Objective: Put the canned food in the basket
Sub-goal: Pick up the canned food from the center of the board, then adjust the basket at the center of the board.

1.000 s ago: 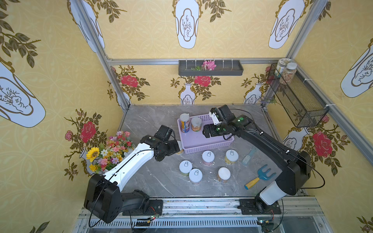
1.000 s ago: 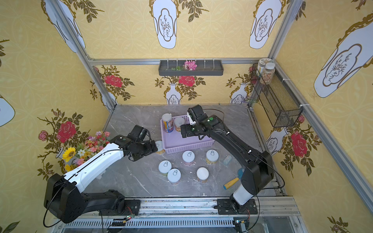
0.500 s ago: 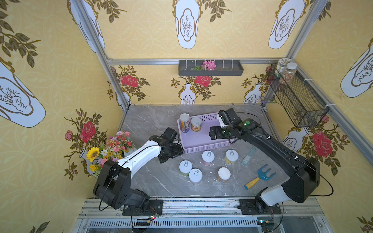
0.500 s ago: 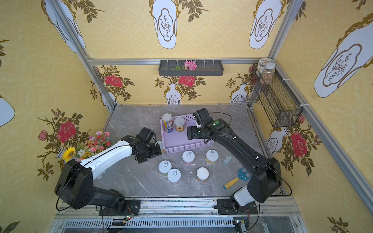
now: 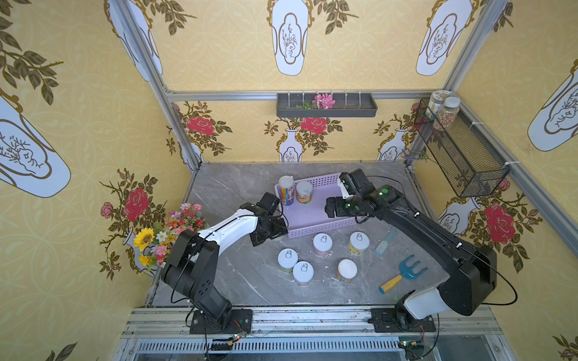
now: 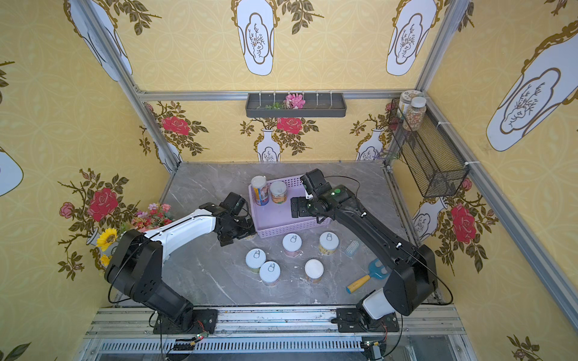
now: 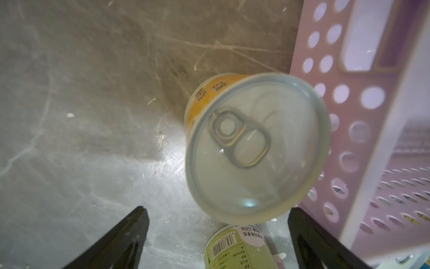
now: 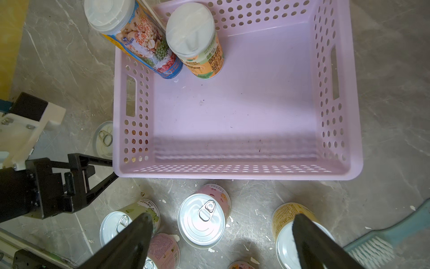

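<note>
left gripper (image 7: 216, 216) hangs low over the grey table (image 5: 237, 187) with its two black fingers (image 7: 130, 233) spread wide and nothing clamped between them. just ahead of the tips stands an orange-labelled can (image 7: 256, 144), upright with its pull ring on top, right beside the perforated short wall of the lavender basket (image 7: 349, 116); whether can and wall touch i cannot tell. right gripper (image 8: 223, 217) hovers above the basket, its fingers also well apart and empty. inside the basket two cans stand upright together in the far corner on the left arm's side: a tall blue-and-yellow can (image 8: 139, 39) and, touching or nearly touching it, a shorter peach-labelled can (image 8: 195, 39); the remaining floor of the basket is bare lavender plastic. on the table in front of the basket's long near wall stand five more cans (image 5: 302, 273), all upright, two close to the basket and three nearer the robot's base. to the right arm's side of them lie a pale blue brush (image 5: 385, 242) and a blue hand rake (image 5: 406, 273) with a yellow handle.
</note>
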